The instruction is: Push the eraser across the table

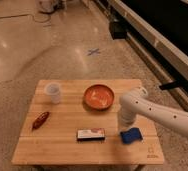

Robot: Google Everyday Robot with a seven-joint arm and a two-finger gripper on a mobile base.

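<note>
We're watching the pincer (125,125) hovering closed, gripping nothing, right of centre, just above the blue sponge block (131,135). The eraser (91,134) is lying bottom-centre on the bench (62,147), left of it.

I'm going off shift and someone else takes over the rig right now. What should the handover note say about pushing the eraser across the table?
Tool: shut, nothing visibly held, low over the right part of the table as seen in the camera view, next to the blue block.
Eraser: flat on the table near the front edge, about mid-width, apart from the tool.
Done: the tool is shut and down near the tabletop, with no contact on the eraser.
Left: set the tool against the eraser and push it across the table, probably steering clear of the blue block.
</note>
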